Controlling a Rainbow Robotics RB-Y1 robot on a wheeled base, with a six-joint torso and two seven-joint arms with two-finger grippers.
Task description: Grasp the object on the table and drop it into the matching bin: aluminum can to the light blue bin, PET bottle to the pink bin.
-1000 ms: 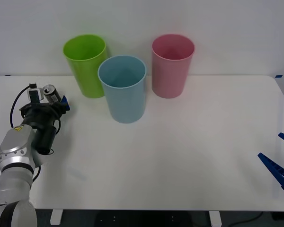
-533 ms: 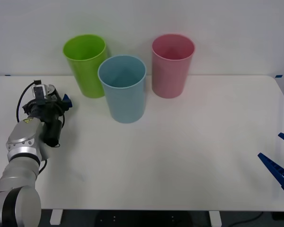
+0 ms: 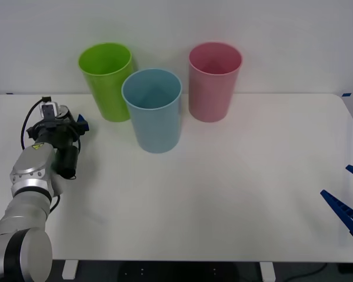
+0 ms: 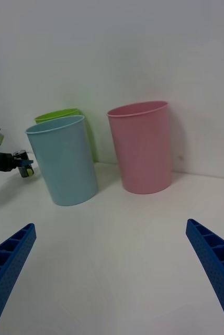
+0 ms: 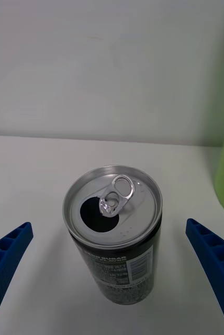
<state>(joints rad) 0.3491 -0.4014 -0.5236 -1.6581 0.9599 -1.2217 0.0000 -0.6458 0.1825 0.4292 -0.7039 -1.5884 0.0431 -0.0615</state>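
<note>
Left gripper [image 5: 112, 272] at the aluminum can [image 5: 113, 230], far-left table [image 3: 235, 194] corner.
Your fingers sit apart, straddling the upright can; right gripper [image 4: 112, 277] open, near-right edge.

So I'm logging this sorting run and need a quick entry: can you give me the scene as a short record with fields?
object: aluminum can, upright on the table, already opened
left hand: open, fingers either side of the can, not gripping
right hand: open, raised at the table's right edge, idle
target bin: light blue bin, front middle
other bins: pink bin to its right, lime green bin behind its left
stage: grasp not yet made
</note>
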